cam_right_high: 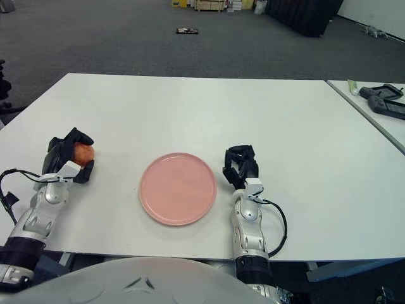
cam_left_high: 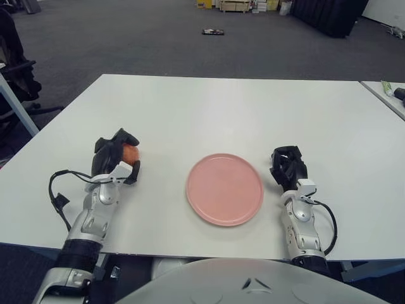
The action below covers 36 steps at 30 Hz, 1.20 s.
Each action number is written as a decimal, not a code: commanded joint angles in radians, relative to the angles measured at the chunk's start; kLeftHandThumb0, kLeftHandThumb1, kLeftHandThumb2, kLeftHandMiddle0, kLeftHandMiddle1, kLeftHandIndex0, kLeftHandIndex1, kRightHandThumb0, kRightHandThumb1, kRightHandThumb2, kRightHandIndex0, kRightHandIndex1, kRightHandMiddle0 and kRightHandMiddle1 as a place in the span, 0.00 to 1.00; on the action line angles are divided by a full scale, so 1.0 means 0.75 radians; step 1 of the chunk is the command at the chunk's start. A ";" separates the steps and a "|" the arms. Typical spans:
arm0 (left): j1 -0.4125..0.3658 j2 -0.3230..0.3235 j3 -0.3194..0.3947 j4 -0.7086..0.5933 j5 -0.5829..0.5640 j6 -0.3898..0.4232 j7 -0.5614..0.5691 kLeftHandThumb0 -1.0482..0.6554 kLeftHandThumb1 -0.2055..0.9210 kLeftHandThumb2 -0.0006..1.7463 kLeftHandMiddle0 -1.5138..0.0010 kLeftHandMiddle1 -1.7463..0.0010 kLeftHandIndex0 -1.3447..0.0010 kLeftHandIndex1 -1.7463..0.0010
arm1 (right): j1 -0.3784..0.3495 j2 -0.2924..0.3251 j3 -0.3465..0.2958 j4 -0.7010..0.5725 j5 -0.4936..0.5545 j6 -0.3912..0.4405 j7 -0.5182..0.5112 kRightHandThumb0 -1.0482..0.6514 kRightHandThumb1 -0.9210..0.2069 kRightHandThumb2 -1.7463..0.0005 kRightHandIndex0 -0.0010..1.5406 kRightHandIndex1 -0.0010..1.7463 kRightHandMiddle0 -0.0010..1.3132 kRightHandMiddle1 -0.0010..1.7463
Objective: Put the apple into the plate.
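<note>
I have the small round orange-red apple (cam_left_high: 130, 152) wrapped in the black three-finger left hand (cam_left_high: 116, 156), low over the white rectangular table (cam_left_high: 209, 107) at about nine o'clock from the flat round pink plate (cam_left_high: 224, 189), well apart from its rim. The black three-finger right hand (cam_left_high: 288, 166) shows just beside the plate at three o'clock, fingers curled with nothing in them. To do this carry well, I judge I should keep the grip firm, raise the fruit enough to clear the plate's lip, sweep it toward three o'clock until it sits over the plate's middle, lower it until it touches, and only then loosen the fingers, since a round fruit let go early may roll off. I can read no brand, label or writing anywhere.
</note>
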 commanded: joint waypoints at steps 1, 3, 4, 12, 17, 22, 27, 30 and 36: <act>-0.006 -0.025 0.006 -0.125 0.029 0.029 -0.021 0.61 0.26 0.88 0.45 0.08 0.58 0.00 | -0.006 -0.001 -0.001 0.033 0.001 0.009 0.003 0.41 0.06 0.65 0.33 0.71 0.17 1.00; 0.009 -0.044 -0.015 -0.235 0.067 0.066 -0.039 0.61 0.26 0.88 0.45 0.08 0.58 0.00 | -0.010 -0.003 -0.001 0.044 0.003 -0.003 0.008 0.41 0.06 0.65 0.33 0.71 0.17 1.00; 0.013 -0.052 -0.024 -0.276 0.084 0.081 -0.046 0.61 0.26 0.88 0.45 0.08 0.58 0.00 | -0.013 -0.005 -0.002 0.049 0.004 -0.007 0.010 0.41 0.06 0.65 0.33 0.71 0.17 1.00; 0.014 -0.084 -0.062 -0.381 0.132 0.050 -0.097 0.61 0.26 0.88 0.45 0.08 0.59 0.00 | -0.031 -0.011 -0.005 0.085 0.001 -0.031 0.012 0.41 0.08 0.62 0.34 0.72 0.19 1.00; -0.021 -0.119 -0.122 -0.420 0.176 0.028 -0.111 0.61 0.25 0.89 0.44 0.08 0.58 0.00 | -0.039 -0.006 -0.010 0.097 0.003 -0.034 0.006 0.41 0.10 0.61 0.34 0.72 0.20 1.00; -0.037 -0.132 -0.154 -0.442 0.182 -0.044 -0.122 0.61 0.22 0.91 0.42 0.09 0.56 0.00 | -0.041 0.001 -0.012 0.099 0.012 -0.047 0.012 0.40 0.13 0.58 0.35 0.71 0.21 1.00; -0.055 -0.170 -0.213 -0.437 0.210 -0.134 -0.105 0.61 0.16 0.94 0.40 0.09 0.51 0.00 | -0.045 -0.003 -0.009 0.106 0.002 -0.059 0.011 0.40 0.14 0.57 0.35 0.71 0.21 1.00; -0.063 -0.206 -0.253 -0.441 0.231 -0.154 -0.108 0.62 0.15 0.95 0.39 0.09 0.51 0.00 | -0.046 -0.005 -0.007 0.107 -0.003 -0.057 0.009 0.40 0.14 0.57 0.35 0.71 0.21 1.00; -0.114 -0.235 -0.366 -0.416 0.217 -0.224 -0.206 0.62 0.14 0.96 0.39 0.10 0.50 0.00 | -0.055 -0.009 -0.011 0.128 0.005 -0.086 0.019 0.40 0.13 0.57 0.35 0.71 0.21 1.00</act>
